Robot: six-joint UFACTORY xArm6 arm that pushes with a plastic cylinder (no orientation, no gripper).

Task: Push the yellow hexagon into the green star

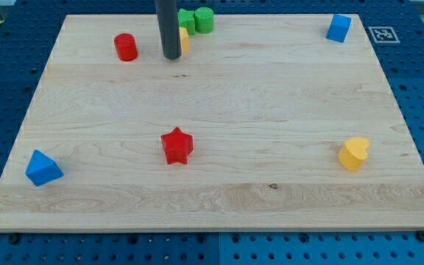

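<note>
The yellow hexagon (184, 40) sits near the view's top, mostly hidden behind my rod, with only its right edge showing. The green star (186, 20) lies just above it, at the board's top edge, touching or nearly touching it. A green cylinder (204, 20) stands right beside the star on its right. My tip (171, 56) rests on the board just below and left of the yellow hexagon, close against it.
A red cylinder (126, 47) stands left of my tip. A red star (177, 145) lies mid-board. A blue block (43, 168) sits at the bottom left, a blue cube (338, 28) at the top right, a yellow heart (354, 153) at the right.
</note>
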